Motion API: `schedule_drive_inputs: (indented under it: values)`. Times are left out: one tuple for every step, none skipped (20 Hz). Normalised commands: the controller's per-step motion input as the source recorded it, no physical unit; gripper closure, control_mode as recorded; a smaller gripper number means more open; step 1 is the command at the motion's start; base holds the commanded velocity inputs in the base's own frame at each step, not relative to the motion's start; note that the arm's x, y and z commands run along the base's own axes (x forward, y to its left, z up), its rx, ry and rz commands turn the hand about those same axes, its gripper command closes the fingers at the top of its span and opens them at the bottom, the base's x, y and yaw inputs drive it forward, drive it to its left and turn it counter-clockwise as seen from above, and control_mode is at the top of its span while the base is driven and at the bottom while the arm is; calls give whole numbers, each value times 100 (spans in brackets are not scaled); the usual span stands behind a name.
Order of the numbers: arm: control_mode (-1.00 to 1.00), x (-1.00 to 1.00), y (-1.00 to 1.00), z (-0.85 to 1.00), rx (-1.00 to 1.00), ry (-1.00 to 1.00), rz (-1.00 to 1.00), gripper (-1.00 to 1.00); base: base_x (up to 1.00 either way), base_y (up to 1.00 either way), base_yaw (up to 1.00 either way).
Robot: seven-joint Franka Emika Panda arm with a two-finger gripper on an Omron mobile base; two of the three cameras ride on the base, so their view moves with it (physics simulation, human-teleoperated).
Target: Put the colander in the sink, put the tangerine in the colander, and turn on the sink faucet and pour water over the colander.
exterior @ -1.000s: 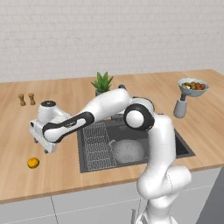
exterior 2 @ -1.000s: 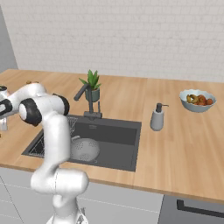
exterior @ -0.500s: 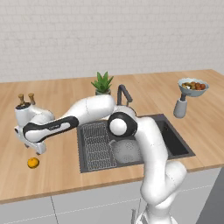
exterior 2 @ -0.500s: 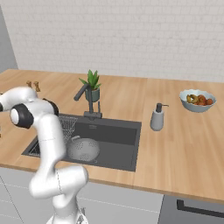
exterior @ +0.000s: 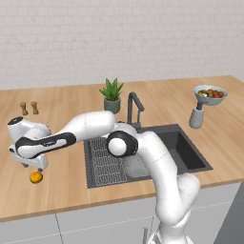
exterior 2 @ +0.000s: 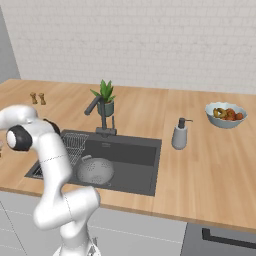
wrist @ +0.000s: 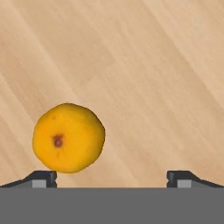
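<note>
A: Nearest first. The white arm's two-finger gripper (wrist: 112, 177) hangs over the pale wooden counter (wrist: 166, 65), jaws spread full wide, nothing between them. Hand view: the small round bright orange tangerine (wrist: 68, 138) sits off-centre, crowding one fingertip (wrist: 41, 178), well clear of the other.

B: So the fruit lies to one side of the jaw line, not midway?

A: Yes. Judgement: the hand needs a small sideways shift toward the fruit before it drops, else one finger lands on top. Left base view agrees: gripper (exterior: 31, 165) directly over the tangerine (exterior: 35, 177), just above it, whether touching I cannot tell.

B: Long axis?

A: None worth noting. Near-spherical, faintly dimpled skin, dark stem scar facing the camera. It will likely roll if nudged.

B: Further out?

A: The large dark grey rectangular sink (exterior 2: 145, 176), matte, set into the wood, well apart from the fruit. In it the round silver-grey perforated metal colander (exterior 2: 95, 169) sits upright on the floor beside the flat wire grid rack (exterior: 106, 159). Behind, the slim dark angular faucet (exterior 2: 99, 111), spout squared off; I see no water.

B: Stage?

A: Colander placed; fruit not yet gripped.
</note>
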Motion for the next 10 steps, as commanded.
schedule_drive_inputs:
  values:
    - [-100,0,0,-29,0,1,24,-100,0,0,0]
    - [-100,0,0,-29,0,0,24,-100,0,0,0]
    - [-100,0,0,-28,0,0,23,-100,0,0,0]
    - [-100,0,0,-26,0,0,23,-100,0,0,0]
    - [-100,-1,0,-24,0,0,22,-100,0,0,0]
    - [-100,-3,0,-21,0,0,22,-100,0,0,0]
    - [-100,-4,0,-19,0,0,22,-100,0,0,0]
    - [-100,0,0,-19,0,0,21,-100,0,0,0]
    - [-100,0,0,-16,0,0,21,-100,0,0,0]
    - [-100,-4,0,-15,0,0,21,-100,0,0,0]
